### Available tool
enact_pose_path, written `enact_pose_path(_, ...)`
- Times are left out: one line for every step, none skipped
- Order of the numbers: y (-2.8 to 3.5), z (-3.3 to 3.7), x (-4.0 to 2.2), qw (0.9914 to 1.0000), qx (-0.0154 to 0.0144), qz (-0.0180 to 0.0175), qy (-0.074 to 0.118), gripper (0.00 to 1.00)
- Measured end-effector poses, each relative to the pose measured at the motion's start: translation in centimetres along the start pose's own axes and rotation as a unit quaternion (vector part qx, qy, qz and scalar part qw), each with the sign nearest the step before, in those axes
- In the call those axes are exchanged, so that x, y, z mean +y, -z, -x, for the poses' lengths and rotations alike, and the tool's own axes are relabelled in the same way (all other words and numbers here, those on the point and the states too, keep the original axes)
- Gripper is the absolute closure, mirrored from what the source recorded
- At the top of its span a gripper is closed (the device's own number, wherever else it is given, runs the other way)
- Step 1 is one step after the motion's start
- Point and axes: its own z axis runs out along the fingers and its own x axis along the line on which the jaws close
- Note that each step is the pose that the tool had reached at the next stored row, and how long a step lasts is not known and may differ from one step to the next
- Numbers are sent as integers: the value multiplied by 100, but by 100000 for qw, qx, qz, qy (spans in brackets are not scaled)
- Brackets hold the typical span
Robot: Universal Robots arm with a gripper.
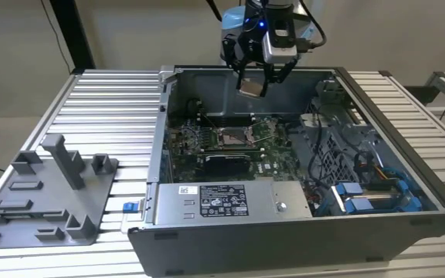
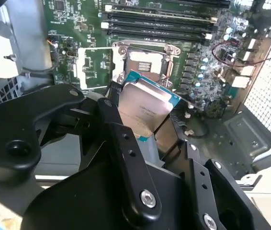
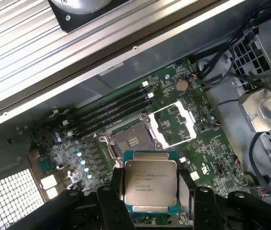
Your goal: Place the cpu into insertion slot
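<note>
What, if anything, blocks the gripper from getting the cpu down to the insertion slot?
Likely yes, it can reach. The gripper, shut on the cpu, hangs over the open computer case. The insertion slot sits uncovered below, and nothing visible stands between them.

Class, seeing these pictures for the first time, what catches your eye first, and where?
The gripper holds the cpu by its edges above the open computer case. Below it, on the green board, lies the insertion slot, empty with its frame flipped open.
</note>
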Motion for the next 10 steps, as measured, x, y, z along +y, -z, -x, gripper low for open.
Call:
enact_pose_path(-7,0,0,99995,-73,58,-988,100)
enact_pose_path(-10,0,0,99989,-111,76,-1494,100)
enact_pose_path(-13,0,0,99979,-152,111,-2045,100)
enact_pose_path(-17,0,0,99949,-231,164,-3181,100)
enact_pose_path(-19,0,0,99923,-286,207,-3903,100)
enact_pose_path(-21,0,0,99889,-346,262,-4695,100)
enact_pose_path(-26,1,-1,99755,-518,386,-6965,100)
enact_pose_path(-31,1,-1,99637,-633,481,-8479,100)
enact_pose_path(-33,1,-1,99561,-698,523,-9319,100)
enact_pose_path(-37,1,-1,99468,-766,590,-10260,100)
